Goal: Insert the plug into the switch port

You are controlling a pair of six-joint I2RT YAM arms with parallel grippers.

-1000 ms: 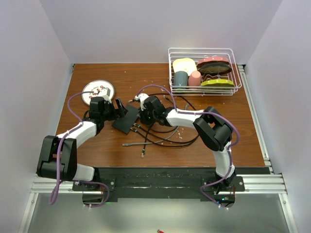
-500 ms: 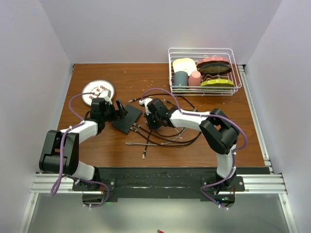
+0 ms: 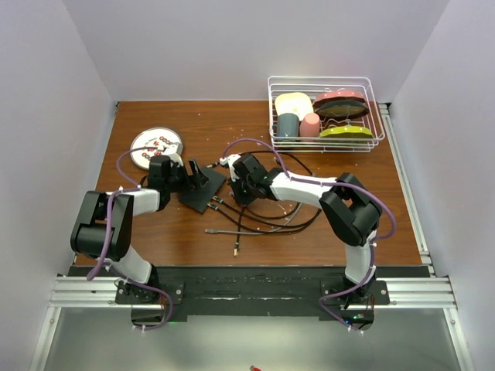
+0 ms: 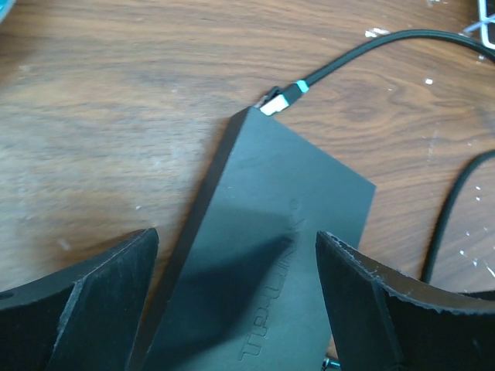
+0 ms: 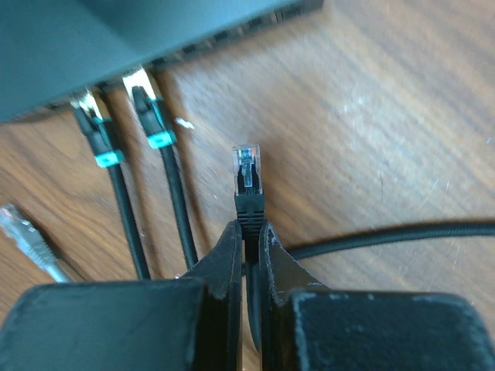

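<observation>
The switch (image 3: 203, 188) is a flat matte-black box on the wooden table, left of centre. In the left wrist view the switch (image 4: 263, 255) fills the space between my left gripper's (image 4: 236, 239) open jaws, which stand on either side of it with gaps showing. My right gripper (image 5: 247, 232) is shut on the black boot of a cable, and its clear plug (image 5: 247, 171) points at the switch's socket edge (image 5: 224, 35) a short way off. Two teal-collared plugs (image 5: 151, 116) sit in the sockets to its left. From above, the right gripper (image 3: 236, 182) is just right of the switch.
Black cables (image 3: 263, 220) loop over the table in front of the switch, with loose plug ends (image 3: 210, 231). A round white plate (image 3: 157, 147) lies at the back left. A white wire rack (image 3: 325, 114) with dishes stands at the back right. Another teal-collared plug (image 4: 282, 97) touches the switch's far corner.
My left gripper has moved right, over the switch, and its elbow has swung in. The right gripper shifted slightly with the plug, and the loose cables slid a little.
</observation>
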